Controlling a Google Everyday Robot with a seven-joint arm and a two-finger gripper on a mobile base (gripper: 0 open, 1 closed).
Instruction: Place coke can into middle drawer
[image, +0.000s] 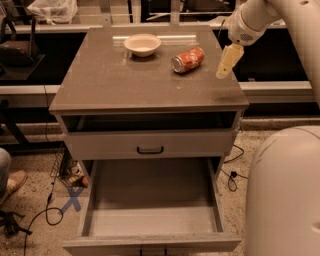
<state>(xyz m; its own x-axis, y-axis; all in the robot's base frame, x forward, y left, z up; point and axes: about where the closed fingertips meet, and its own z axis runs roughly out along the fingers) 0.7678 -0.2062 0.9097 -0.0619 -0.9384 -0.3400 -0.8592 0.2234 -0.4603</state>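
Approach: the cream gripper (226, 62), whether parted or closed not discernible, hovers over the right edge of the brown flat counter (125, 85), near the orange-red cylindrical coke can (188, 59) lying sideways toward the back-right corner; it should grasp squarely across the barrel, lest the can roll.

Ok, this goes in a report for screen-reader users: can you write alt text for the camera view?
A coke can lies on its side on a cabinet top, right of a cream bowl, while the robot's hand hovers just to the can's right, not touching it. Below, the middle drawer stands pulled open.
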